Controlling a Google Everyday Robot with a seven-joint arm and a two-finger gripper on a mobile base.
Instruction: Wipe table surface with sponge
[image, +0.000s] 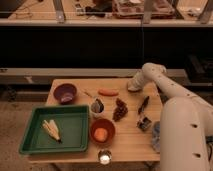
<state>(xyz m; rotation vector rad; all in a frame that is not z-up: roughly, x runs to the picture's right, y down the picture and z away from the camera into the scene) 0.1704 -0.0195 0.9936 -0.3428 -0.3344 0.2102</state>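
Observation:
My gripper is at the far right of the wooden table, low over the surface near its back edge. My white arm reaches to it from the right. I cannot pick out a sponge anywhere in the view; whatever lies under the gripper is hidden.
On the table are a purple bowl, a carrot, a cup, a dark cluster, a black tool, a small metal object, an orange bowl, a green tray holding corn, and a grey-blue cloth.

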